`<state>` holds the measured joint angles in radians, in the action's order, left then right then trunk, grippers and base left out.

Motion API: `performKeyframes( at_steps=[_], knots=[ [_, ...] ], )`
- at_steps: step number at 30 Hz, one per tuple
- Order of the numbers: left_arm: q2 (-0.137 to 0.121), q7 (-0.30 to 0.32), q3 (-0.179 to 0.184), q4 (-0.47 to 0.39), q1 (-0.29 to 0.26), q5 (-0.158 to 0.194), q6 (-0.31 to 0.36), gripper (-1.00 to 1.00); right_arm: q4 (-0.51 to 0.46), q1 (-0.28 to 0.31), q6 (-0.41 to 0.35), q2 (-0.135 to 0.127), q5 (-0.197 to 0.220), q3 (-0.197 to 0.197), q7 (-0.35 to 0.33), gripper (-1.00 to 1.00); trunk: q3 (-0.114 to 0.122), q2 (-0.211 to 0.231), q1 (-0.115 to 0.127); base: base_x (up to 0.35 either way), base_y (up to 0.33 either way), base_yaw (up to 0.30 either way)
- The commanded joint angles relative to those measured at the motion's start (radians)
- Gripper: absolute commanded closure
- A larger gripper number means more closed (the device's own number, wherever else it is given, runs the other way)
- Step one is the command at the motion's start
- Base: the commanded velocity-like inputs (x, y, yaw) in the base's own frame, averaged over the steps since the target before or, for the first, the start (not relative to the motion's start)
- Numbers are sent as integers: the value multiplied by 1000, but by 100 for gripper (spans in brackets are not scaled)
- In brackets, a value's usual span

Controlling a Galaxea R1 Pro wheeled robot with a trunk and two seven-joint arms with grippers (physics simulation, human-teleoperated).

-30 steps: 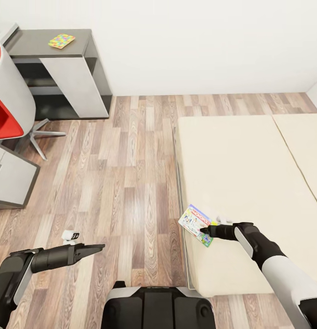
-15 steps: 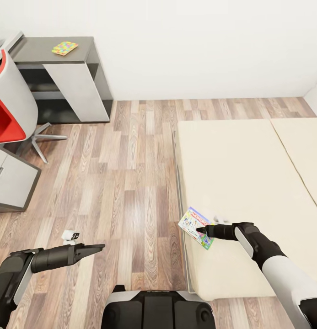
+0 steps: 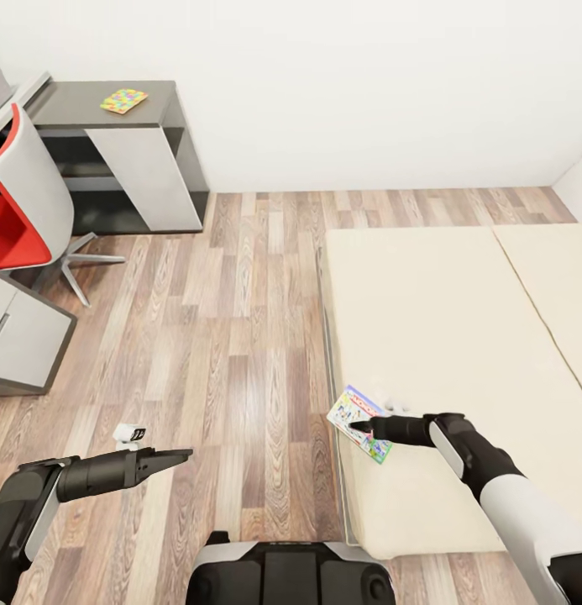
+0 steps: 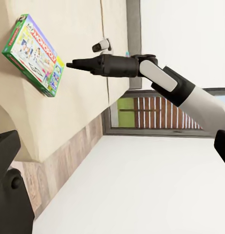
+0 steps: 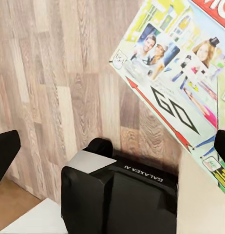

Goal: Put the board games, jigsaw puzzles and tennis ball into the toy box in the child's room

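As the head camera looks down over both arms:
Monopoly box [image 3: 359,423]: flat at the near corner of the bed [image 3: 442,336], overhanging its edge toward the wood floor [image 3: 232,336].
Right gripper [image 3: 358,428]: tips over the box's lid; whether they pinch it, I cannot tell.
Right arm: stretched level across the mattress, pointing left.
Left gripper [image 3: 186,455]: fingers spread wide, empty, over the floor, well apart from the box.
Jigsaw puzzle [image 3: 123,101]: on the dark counter [image 3: 81,105] by the red and grey chair [image 3: 22,210].

Left wrist view:
Monopoly box [image 4: 33,53]: just beyond the right gripper [image 4: 69,64], whose tips look drawn to a point.

Right wrist view:
Monopoly box [image 5: 183,87]: lid close ahead, between the dark fingertips [image 5: 5,148] at either side, jaws spread wide.
Robot base [image 5: 117,195]: below, on the floor.
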<state>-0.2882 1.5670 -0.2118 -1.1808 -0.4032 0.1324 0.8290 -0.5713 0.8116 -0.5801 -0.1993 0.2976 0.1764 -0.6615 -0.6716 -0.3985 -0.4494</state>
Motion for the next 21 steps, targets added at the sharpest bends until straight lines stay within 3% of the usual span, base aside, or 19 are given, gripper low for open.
performKeyframes(
  at_steps=[1,5,12,17,21],
  knots=[
    [0,4,0,0,0,-1,10,-100,-1,-3,0,1,9,5,-9,-100,1,-1,-1,0,0,0],
    [-4,4,0,0,0,-1,10,-100,-1,-44,64,18,36,6,-46,-100,7,-1,-1,0,0,0],
    [-9,4,0,1,0,-1,10,-100,-1,-137,151,87,109,6,-62,-100,19,-1,-1,0,0,0],
    [-11,4,0,1,0,-1,10,-100,-5,-187,218,103,120,6,-73,-100,27,-1,-1,0,0,0],
    [-12,4,0,2,0,-2,10,-100,-27,-234,261,107,123,5,-131,-100,33,-1,-1,0,0,0]
  ],
)
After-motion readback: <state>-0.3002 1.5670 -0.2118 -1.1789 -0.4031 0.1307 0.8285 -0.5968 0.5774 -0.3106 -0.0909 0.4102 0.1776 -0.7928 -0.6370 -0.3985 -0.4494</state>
